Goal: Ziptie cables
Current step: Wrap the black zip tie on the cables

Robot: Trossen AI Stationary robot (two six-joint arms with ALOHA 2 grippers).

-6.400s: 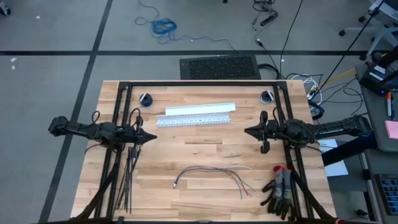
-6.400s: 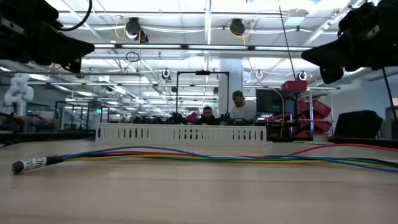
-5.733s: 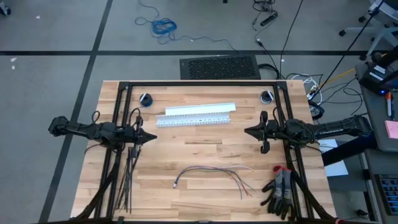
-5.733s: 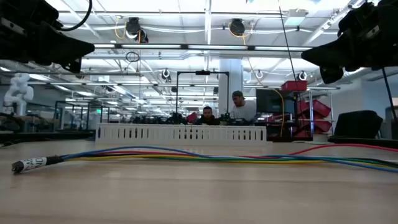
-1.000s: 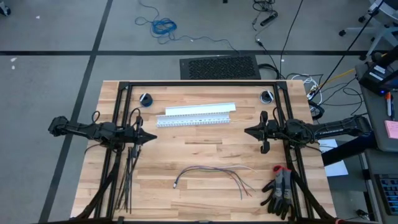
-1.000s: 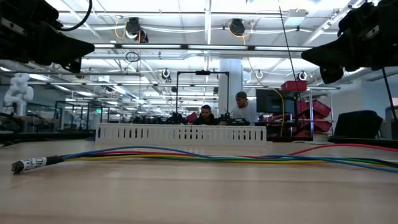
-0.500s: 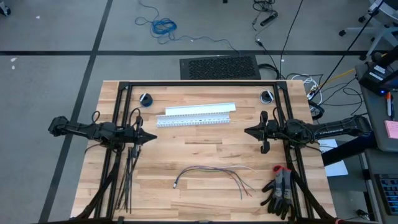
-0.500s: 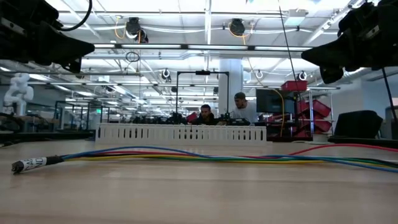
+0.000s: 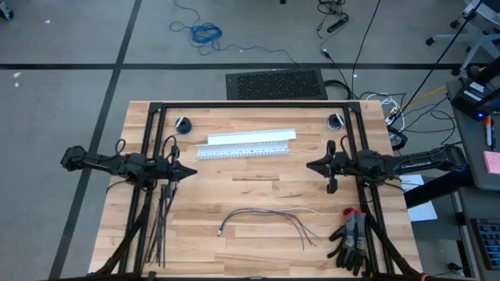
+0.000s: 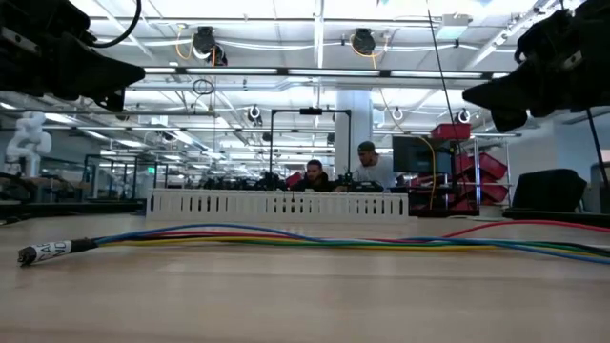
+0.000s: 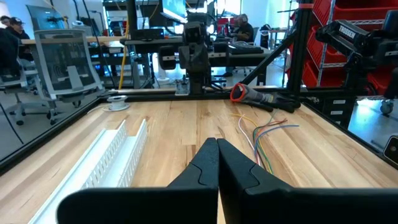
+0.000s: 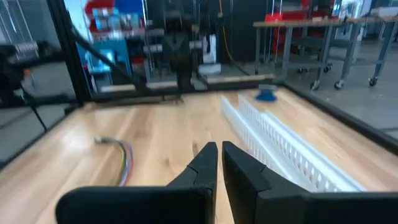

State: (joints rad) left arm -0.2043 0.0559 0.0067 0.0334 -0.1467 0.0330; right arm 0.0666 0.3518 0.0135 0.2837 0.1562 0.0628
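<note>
Almost no change from second ago: right gripper (image 9: 311,165) shifted a hair, arm slightly lower in low view; left gripper (image 9: 193,172) unmoved. Cables (image 9: 269,215) and zipties (image 9: 162,222) lying as before.

Left gripper pinched tight, empty, hovering above table. Right gripper near-closed, thin slit between fingers, empty too.

Cables well ahead of and between both grippers, toward near table edge. Zipties just beside left gripper, under its arm.

Likely meaning: task not begun; first reach only starting, nothing bundled.
</note>
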